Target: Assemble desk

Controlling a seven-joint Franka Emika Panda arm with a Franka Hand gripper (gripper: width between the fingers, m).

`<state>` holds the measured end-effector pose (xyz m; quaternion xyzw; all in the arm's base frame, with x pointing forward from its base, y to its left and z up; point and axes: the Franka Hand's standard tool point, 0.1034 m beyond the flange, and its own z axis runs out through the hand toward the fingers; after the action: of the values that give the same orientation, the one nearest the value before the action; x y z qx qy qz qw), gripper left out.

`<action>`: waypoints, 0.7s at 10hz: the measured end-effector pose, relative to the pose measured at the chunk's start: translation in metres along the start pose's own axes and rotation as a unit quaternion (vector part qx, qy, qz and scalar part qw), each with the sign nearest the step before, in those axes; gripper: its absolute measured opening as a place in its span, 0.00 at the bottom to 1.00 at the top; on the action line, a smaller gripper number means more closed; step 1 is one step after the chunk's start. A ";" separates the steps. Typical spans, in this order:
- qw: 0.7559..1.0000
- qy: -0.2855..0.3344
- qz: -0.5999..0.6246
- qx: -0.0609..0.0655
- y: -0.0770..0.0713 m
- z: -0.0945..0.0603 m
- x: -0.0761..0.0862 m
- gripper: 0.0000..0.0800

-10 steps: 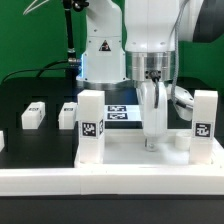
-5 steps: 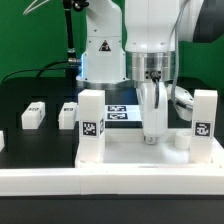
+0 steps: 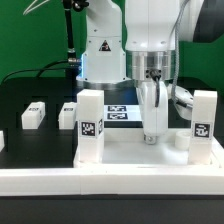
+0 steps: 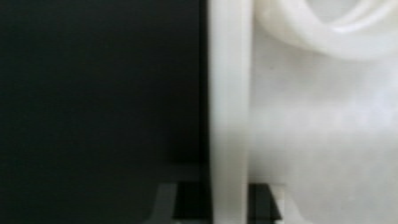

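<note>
On the black table (image 3: 45,145), the flat white desk panel (image 3: 130,155) lies with its long axis running from the exterior view's left to its right, directly under the single arm's gripper (image 3: 152,138). The gripper points straight down at the panel's far edge, clenched, seemingly pinching the raised rim (image 4: 231,110), a thin strip between its jaws. A left upright leg (image 3: 90,128) and a right upright leg (image 3: 205,125) stand at the near corners. A round socket (image 4: 329,30) beside the rim appears empty. Two loose legs (image 3: 33,115) lie well apart from the panel
</note>
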<state>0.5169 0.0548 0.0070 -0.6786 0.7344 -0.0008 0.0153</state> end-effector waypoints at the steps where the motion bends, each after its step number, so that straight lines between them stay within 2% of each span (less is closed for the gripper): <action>1: 1.000 0.000 0.000 0.000 0.000 0.000 0.000 0.07; 5: 1.000 0.000 -0.007 0.000 0.000 0.000 0.000 0.07; 7: 0.998 0.002 -0.058 -0.002 0.006 -0.002 0.009 0.07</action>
<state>0.5100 0.0462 0.0083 -0.7204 0.6934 -0.0021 0.0125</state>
